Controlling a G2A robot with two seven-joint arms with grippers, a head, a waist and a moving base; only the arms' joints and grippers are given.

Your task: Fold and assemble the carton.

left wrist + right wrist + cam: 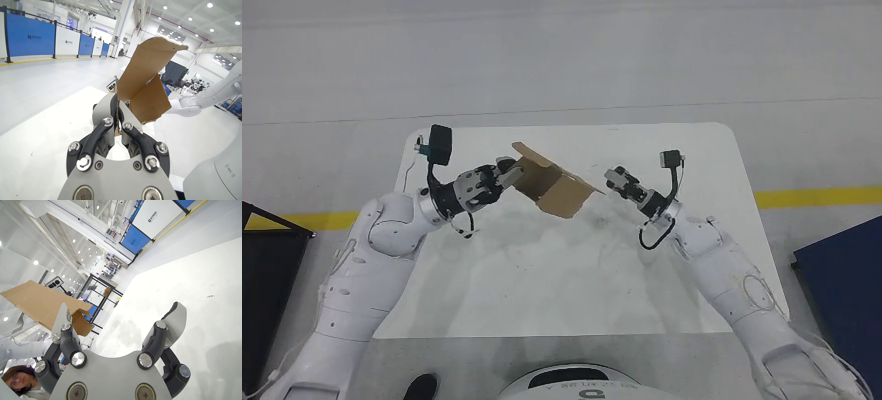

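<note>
Brown cardboard carton (554,185), partly unfolded, hangs above the far middle of the white table (542,290), long axis running left to right; the left gripper (504,172) pinches its left edge, the right gripper (614,178), fingers spread, waits just beside its free right end

Looks past the wide-spread right gripper (120,308) onto the white table (189,275); finds the brown carton (37,302) raised off it, partly unfolded, creased along its panels, behind one finger.
</note>
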